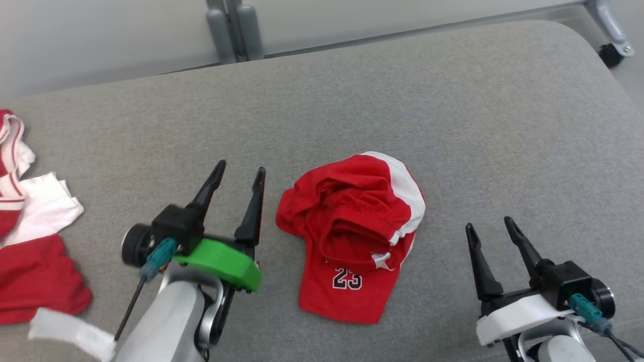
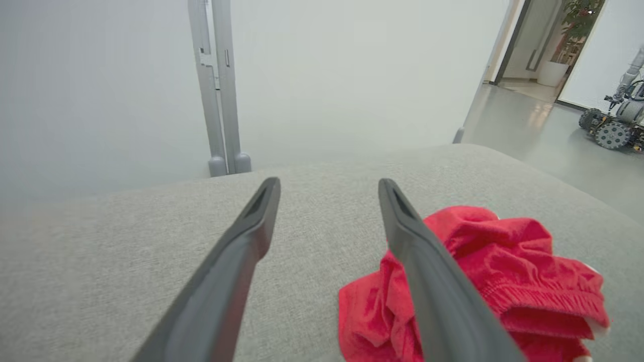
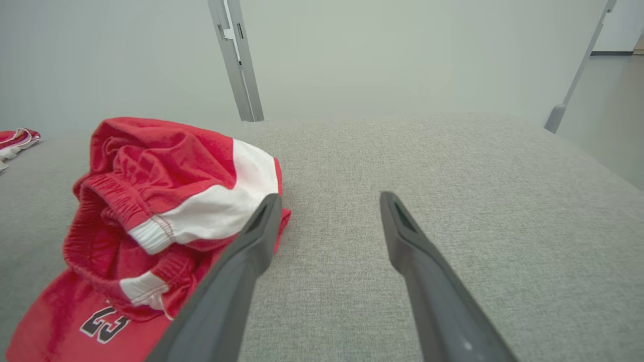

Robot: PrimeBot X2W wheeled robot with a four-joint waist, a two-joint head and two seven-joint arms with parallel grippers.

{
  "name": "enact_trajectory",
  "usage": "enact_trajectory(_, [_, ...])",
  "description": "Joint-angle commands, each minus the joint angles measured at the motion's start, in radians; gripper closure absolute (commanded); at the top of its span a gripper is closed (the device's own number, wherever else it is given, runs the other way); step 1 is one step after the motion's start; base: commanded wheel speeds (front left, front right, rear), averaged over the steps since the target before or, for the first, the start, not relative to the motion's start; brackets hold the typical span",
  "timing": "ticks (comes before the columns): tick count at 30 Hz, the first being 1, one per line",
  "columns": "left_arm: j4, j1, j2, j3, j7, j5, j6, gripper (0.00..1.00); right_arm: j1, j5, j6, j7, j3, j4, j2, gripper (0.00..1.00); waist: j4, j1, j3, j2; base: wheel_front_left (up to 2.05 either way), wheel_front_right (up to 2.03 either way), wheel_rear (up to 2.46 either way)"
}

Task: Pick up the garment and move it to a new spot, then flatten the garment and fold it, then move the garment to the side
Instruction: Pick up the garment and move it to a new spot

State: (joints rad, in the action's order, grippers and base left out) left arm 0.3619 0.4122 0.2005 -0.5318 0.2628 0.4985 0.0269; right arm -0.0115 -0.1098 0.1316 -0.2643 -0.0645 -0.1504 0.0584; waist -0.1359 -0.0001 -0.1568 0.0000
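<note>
1. The left hand [image 1: 241, 167] hung released, its 2 fingers spread with nothing between them, just left of the garment [image 1: 352, 221] and tilted toward it. It looked placed to work on the crumpled left edge.
2. The right hand [image 1: 488, 223] was likewise open and empty, near the garment's right side but apart from it, fingers pointing far. With 1 hand on each side, the pair seemed set up to take the cloth from both ends for flattening.
3. The garment lay on the grey padded bench [image 1: 453, 125], roughly midway between the 2 hands and held by neither.
4. It looked like red shorts with a white side panel and a ribbed elastic waistband. A black 23 sat on the flat near part, while the far part was bunched and rolled over itself. In my judgement, flattening had not been done.
5. Other red and white clothes [image 1: 30, 241] lay at the bench's left edge, well apart.
</note>
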Motion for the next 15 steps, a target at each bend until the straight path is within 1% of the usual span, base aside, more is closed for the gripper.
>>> enact_trajectory(1, [-0.054,-0.079,0.004,0.040,0.002,-0.038,0.021,0.00,0.008,0.014,-0.002,0.000,0.012,0.018,0.011,0.00,0.079,0.0001,0.052,0.0000,0.00,0.00,0.00])
enact_trajectory(2, [-0.103,-0.129,-0.002,0.080,0.002,-0.061,0.036,0.00,0.009,0.023,-0.002,0.000,0.018,0.032,0.015,0.00,0.091,0.0001,0.060,0.0000,0.00,0.00,0.00])
enact_trajectory(4, [-0.178,-0.207,-0.012,0.144,0.003,-0.108,0.047,0.00,0.011,0.033,-0.002,0.000,0.038,0.057,0.024,0.00,0.115,0.0001,0.071,0.0000,0.00,0.00,0.00])
enact_trajectory(7, [-0.245,-0.326,-0.029,0.229,0.002,-0.163,0.045,0.00,0.022,0.041,-0.002,0.000,0.071,0.091,0.031,0.00,0.150,0.0001,0.090,0.0000,0.00,0.00,0.00])
enact_trajectory(11, [-0.313,-0.451,-0.065,0.355,0.002,-0.240,0.022,0.00,0.047,0.053,-0.002,0.000,0.113,0.112,0.045,0.00,0.192,0.0001,0.116,0.0000,0.00,0.00,0.00])
enact_trajectory(15, [-0.309,-0.523,-0.078,0.438,0.002,-0.296,-0.033,0.00,0.068,0.075,-0.002,0.000,0.142,0.099,0.057,0.00,0.220,0.0001,0.134,0.0000,0.00,0.00,0.00])
